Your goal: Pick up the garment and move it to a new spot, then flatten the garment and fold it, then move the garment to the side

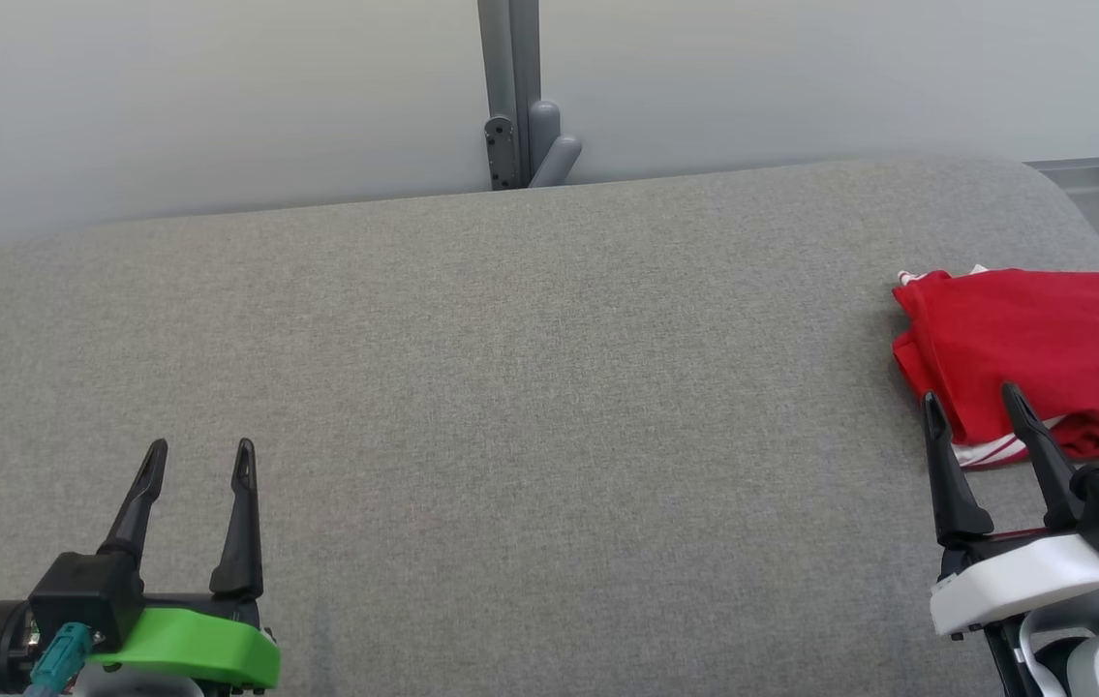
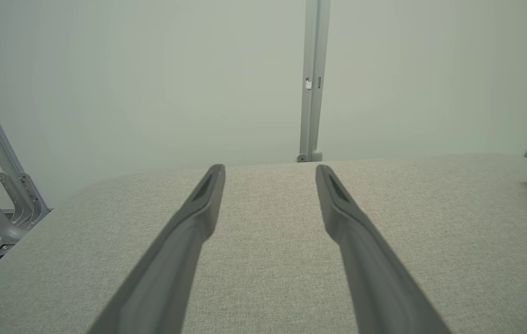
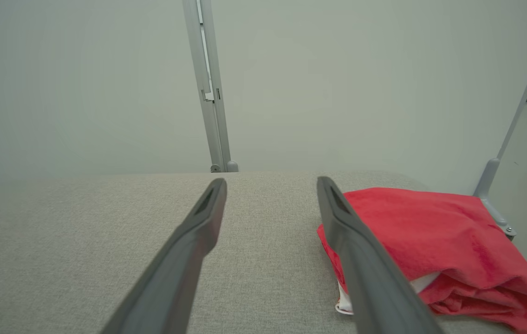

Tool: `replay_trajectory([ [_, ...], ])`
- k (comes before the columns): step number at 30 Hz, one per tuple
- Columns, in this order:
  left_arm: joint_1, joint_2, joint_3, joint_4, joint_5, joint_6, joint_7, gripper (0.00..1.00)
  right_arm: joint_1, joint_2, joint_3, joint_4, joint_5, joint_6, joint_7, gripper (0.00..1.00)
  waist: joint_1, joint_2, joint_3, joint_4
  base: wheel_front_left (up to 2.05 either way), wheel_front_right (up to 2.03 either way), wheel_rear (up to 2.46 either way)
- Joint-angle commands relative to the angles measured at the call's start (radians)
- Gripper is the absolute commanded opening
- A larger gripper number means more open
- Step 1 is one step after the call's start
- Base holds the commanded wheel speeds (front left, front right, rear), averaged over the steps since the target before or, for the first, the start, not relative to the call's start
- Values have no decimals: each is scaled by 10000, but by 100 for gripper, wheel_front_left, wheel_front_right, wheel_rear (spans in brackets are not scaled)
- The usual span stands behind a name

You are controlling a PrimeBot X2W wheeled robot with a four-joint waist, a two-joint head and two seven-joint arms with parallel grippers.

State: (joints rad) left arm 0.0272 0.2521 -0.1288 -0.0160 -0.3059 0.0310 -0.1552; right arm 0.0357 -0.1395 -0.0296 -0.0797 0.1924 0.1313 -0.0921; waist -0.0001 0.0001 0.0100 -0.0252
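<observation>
The red garment (image 1: 1043,348) lies in a loosely folded heap at the far right of the grey fabric-covered table (image 1: 530,368), close to the table's right edge, with a strip of white trim showing along its near side. The right gripper (image 1: 970,395) is just beside the garment's near left corner, its two dark fingers spread apart and holding nothing. In the right wrist view one finger crosses the cloth's left edge, but whether it touches the cloth cannot be told. Well apart from the garment, at the table's near left, the left gripper (image 1: 200,447) is likewise released, fingers wide and pointing over bare fabric. Behind the table stands a pale wall with a grey upright post (image 1: 510,97).
</observation>
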Motion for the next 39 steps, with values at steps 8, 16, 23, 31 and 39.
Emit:
replay_trajectory([
  [8, 72, -94, -88, 238, -10, 53, 36, 0, 42, 68, 21, 217, 77, 0, 27, 0, 1, -1, -21, 30, 0, 0, 0],
  [16, -259, -327, 11, 626, -1652, -126, 89, 0, -484, 163, -379, 903, 1694, -1, 567, 0, 1, -1, -20, 46, 0, 0, 0],
  [23, -557, -493, 74, 1018, -2813, -290, 119, 0, -850, 221, -647, 1389, 2840, -1, 938, 0, 1, -1, -20, 59, 0, 0, 0],
  [31, -863, -665, 140, 1415, -4035, -453, 156, 0, -1234, 277, -919, 1903, 4055, -2, 1320, 0, 1, -1, -21, 75, 0, 0, 0],
  [39, -1087, -809, 195, 1669, -5028, -583, 187, 0, -1540, 321, -1130, 2313, 5036, -2, 1625, 0, 1, -1, -20, 88, 0, 0, 0],
])
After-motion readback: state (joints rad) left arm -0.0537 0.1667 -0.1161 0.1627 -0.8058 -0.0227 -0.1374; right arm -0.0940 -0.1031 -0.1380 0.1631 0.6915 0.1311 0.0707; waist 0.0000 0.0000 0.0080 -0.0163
